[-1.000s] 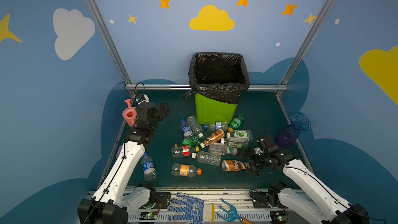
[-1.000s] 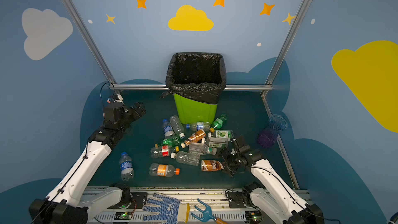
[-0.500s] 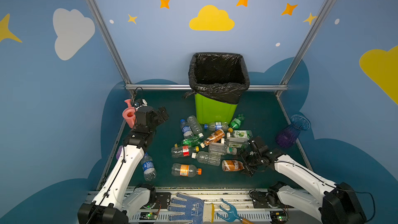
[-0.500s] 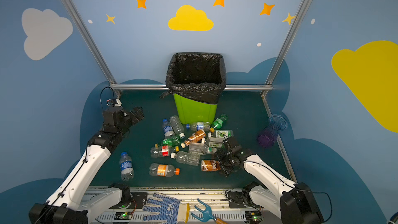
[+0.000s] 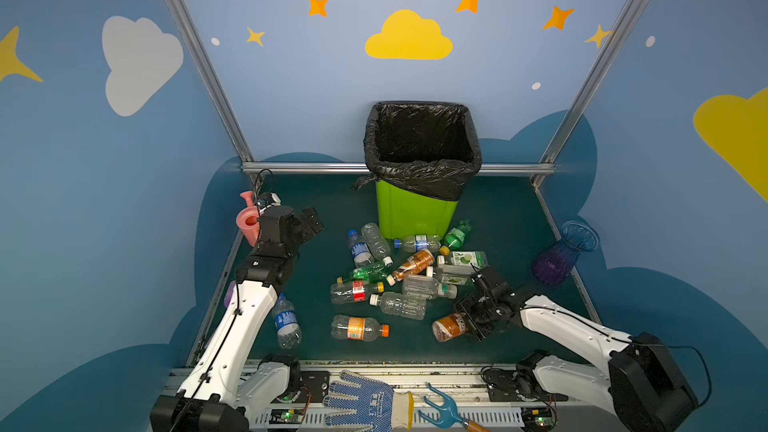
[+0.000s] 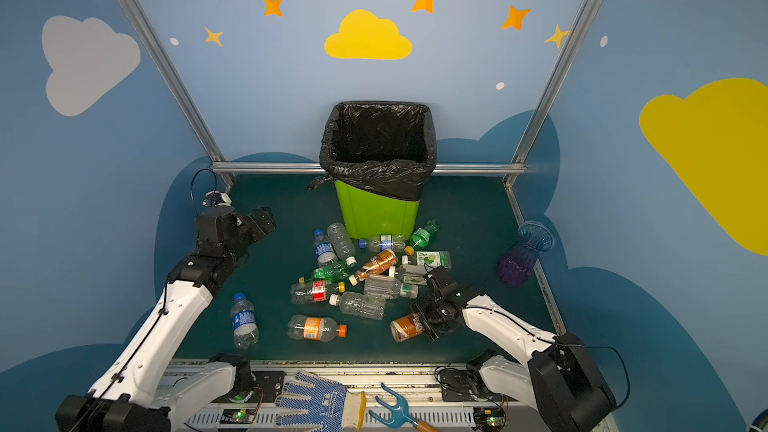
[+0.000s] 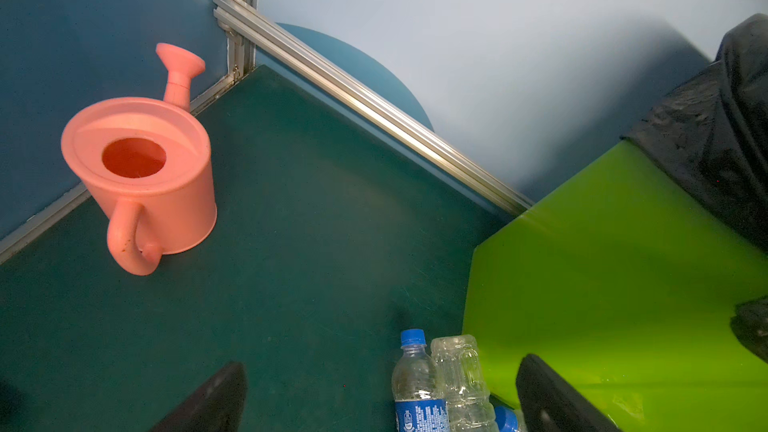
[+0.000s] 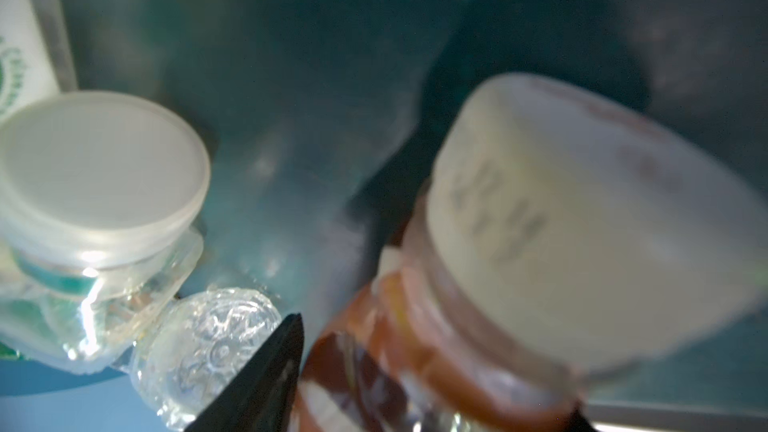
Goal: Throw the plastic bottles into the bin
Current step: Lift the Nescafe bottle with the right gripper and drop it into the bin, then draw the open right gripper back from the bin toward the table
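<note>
Now, right gripper closing on brown bottle, left gripper spread wide, near pink watering can

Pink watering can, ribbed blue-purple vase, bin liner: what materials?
Pink watering can: likely moulded plastic, matte, uniform colour, thick rounded rim. Ribbed blue-purple vase: translucent and glossy, glass or clear plastic; cannot tell which. Black bin liner: thin plastic film, crinkled, with a slight sheen.

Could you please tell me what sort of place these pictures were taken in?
Probably a staged robot test booth: wall panels painted with clouds and stars sit in a metal frame, two arms are mounted on a rail in front, and bottles lie scattered before a bin.
</note>
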`<state>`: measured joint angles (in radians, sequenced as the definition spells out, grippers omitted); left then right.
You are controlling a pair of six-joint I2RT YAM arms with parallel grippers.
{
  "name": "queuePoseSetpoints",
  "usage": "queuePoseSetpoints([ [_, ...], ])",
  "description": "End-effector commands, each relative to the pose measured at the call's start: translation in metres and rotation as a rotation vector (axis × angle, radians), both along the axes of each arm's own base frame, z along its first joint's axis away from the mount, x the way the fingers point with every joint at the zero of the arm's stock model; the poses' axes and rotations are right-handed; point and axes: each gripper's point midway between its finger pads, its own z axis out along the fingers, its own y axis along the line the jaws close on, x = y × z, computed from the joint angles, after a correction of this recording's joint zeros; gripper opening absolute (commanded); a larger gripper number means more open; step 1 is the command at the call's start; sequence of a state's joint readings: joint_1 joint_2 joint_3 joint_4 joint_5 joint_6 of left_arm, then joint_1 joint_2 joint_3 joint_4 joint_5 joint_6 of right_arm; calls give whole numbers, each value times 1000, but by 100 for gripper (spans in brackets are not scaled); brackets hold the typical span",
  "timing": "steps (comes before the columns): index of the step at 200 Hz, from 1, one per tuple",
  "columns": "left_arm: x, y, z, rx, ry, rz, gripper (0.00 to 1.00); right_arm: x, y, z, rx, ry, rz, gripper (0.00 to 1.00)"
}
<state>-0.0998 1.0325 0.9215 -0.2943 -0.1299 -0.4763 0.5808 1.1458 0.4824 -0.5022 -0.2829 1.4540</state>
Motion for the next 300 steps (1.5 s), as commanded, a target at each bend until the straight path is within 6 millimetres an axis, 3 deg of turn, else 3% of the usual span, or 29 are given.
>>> queuePoseSetpoints([
  [1, -5, 8, -7, 12, 23, 38, 100, 6, -8, 2, -60, -41, 19, 59],
  [36, -9, 17, -13, 18, 39, 77, 100, 38, -9, 56, -107, -244, 96, 49],
  [69, -11, 24, -23, -2, 63, 107, 100, 64, -28, 155, -227, -497, 155, 50],
  [85, -12, 26, -28, -6, 73, 119, 100, 81, -46, 225, -331, -694, 175, 50],
  [101, -12, 28, -31, -6, 79, 130, 100, 102, -60, 307, -443, -937, 204, 51],
  [119, -13, 30, -34, -6, 90, 136, 100, 118, -79, 416, -575, -1217, 191, 54],
  [130, -14, 31, -37, -3, 98, 145, 100, 125, -84, 472, -611, -1371, 166, 56],
  [144, -16, 32, -40, -6, 107, 153, 100, 127, -90, 531, -619, -1547, 103, 55],
  [156, -17, 32, -44, -10, 118, 157, 100, 132, -89, 565, -609, -1663, 67, 55],
  [169, -20, 33, -45, -10, 127, 163, 100, 150, -81, 580, -570, -1722, 58, 56],
  [182, -23, 35, -48, -11, 137, 176, 100, 180, -56, 578, -452, -1729, 102, 56],
  [203, -28, 37, -54, -15, 149, 194, 100, 250, 10, 542, -238, -1643, 274, 56],
  [208, -29, 38, -54, -14, 151, 197, 100, 271, 30, 521, -193, -1584, 339, 57],
  [211, -30, 38, -55, -15, 154, 200, 100, 275, 39, 522, -166, -1578, 372, 59],
  [215, -31, 38, -55, -14, 154, 202, 100, 288, 57, 501, -139, -1527, 438, 61],
  [217, -31, 39, -56, -13, 157, 205, 100, 292, 63, 504, -124, -1535, 459, 62],
  [221, -33, 40, -57, -11, 163, 208, 100, 301, 74, 487, -117, -1485, 508, 63],
  [223, -33, 41, -57, -10, 163, 211, 100, 298, 75, 494, -118, -1497, 511, 64],
  [228, -35, 41, -57, -6, 169, 214, 100, 305, 81, 486, -136, -1483, 529, 68],
  [247, -44, 46, -54, 16, 182, 228, 100, 304, 71, 505, -174, -1536, 479, 86],
  [257, -49, 49, -53, 24, 178, 240, 100, 294, 64, 529, -200, -1614, 445, 89],
  [267, -52, 51, -50, 25, 174, 250, 100, 275, 54, 558, -223, -1736, 382, 92],
  [300, -63, 52, -47, 18, 191, 263, 100, 214, 32, 597, -218, -1860, 344, 95],
])
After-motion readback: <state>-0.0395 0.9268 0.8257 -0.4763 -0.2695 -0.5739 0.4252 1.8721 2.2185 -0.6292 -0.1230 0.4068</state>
